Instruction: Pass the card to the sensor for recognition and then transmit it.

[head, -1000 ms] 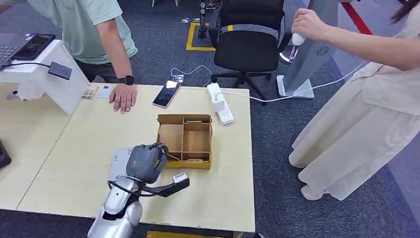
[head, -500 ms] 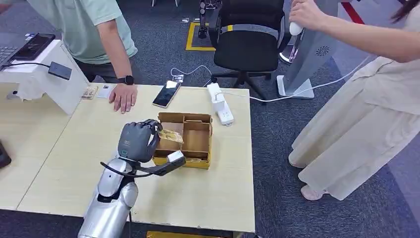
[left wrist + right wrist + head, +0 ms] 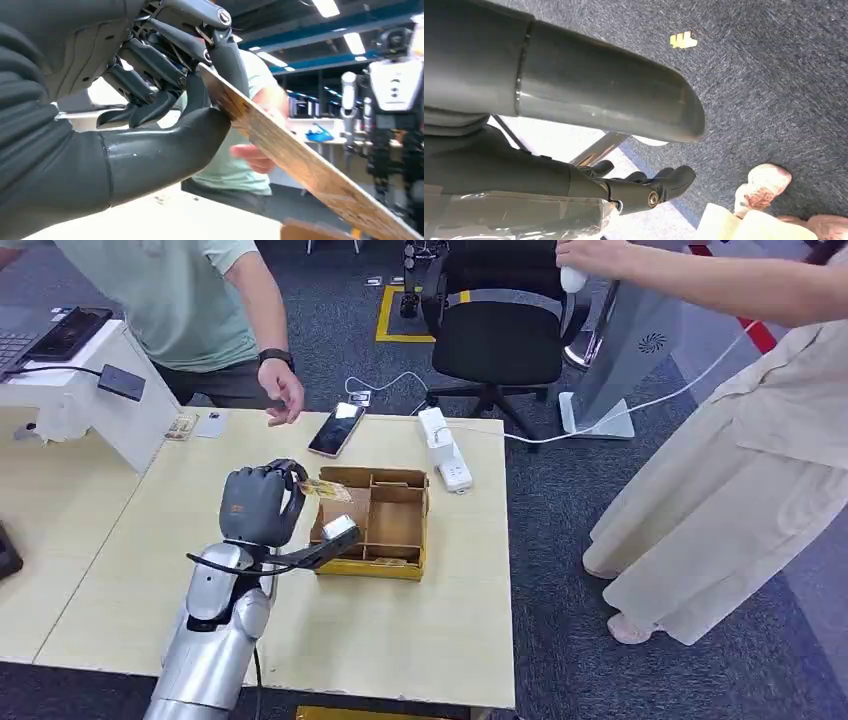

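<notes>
My left hand pinches a tan patterned card between thumb and fingers, held above the left side of the cardboard divider box. In the left wrist view the card juts out edge-on from the left hand. A small dark sensor pad sits on the white stand at the far left, well apart from the card. My right hand hangs over the carpet, fingers apart and holding nothing.
A person in a green shirt holds a hand above the table's far edge, near a phone. A white power strip lies at the far right corner. An office chair and a second person stand beyond and right.
My left hand has lifted the card out of the box and carried it up and leftward. The person's hand has risen off the table.
</notes>
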